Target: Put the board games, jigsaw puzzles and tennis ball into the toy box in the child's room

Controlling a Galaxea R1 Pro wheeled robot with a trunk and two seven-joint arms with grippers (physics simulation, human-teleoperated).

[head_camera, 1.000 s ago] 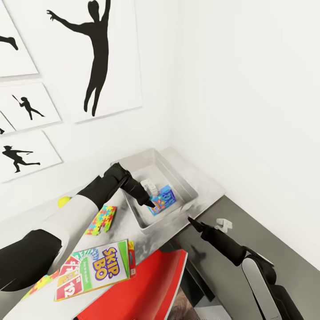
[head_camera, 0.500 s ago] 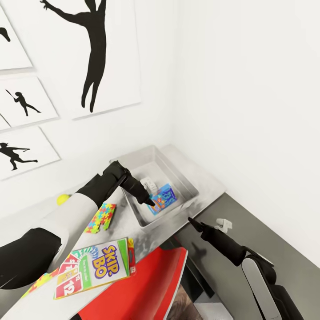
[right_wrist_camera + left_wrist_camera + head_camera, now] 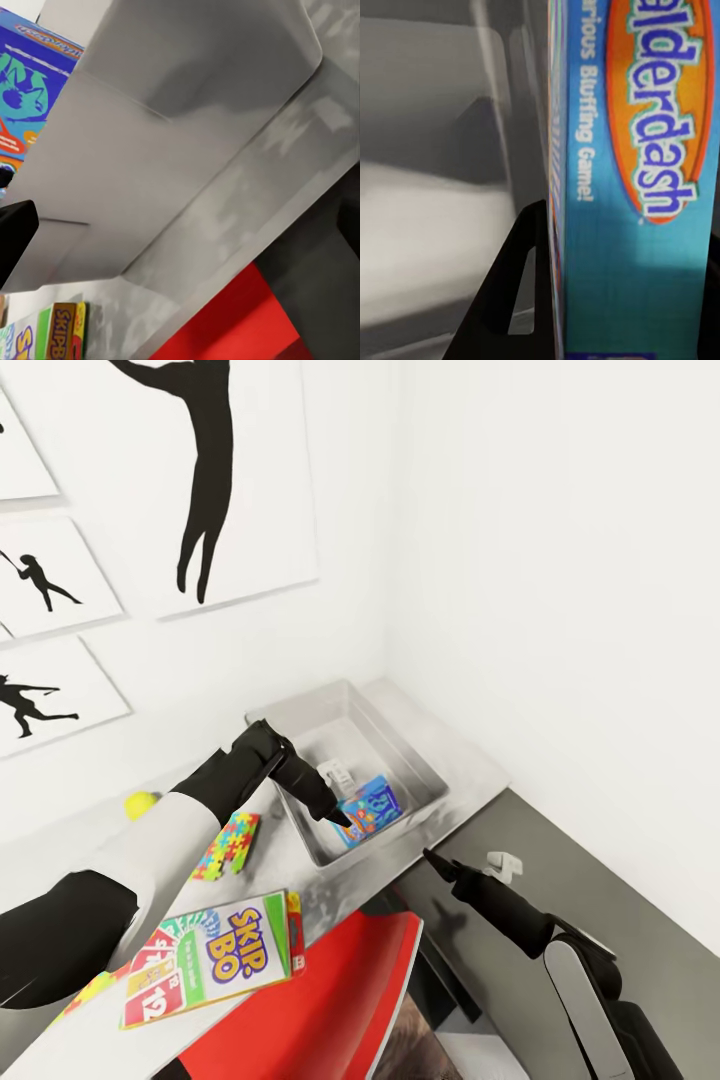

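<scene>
My left hand [image 3: 340, 818] holds the blue board game [image 3: 368, 809] between its fingers [image 3: 514, 292], inside the toy box [image 3: 420, 760] on the table [image 3: 470, 765], while my right hand [image 3: 432, 857] hovers just outside the box's near corner, and I cannot tell its opening.

The left gripper [image 3: 345, 822] reaches into the toy box [image 3: 420, 760] at the worktop's [image 3: 455, 755] corner, its jaws closed on the blue board game [image 3: 372, 807], which stands tilted inside. The right gripper [image 3: 432, 857] hangs just off the worktop's edge. On the worktop lie a jigsaw puzzle [image 3: 228, 844], the Skip-Bo box [image 3: 210, 958] and the tennis ball [image 3: 140, 804].
</scene>
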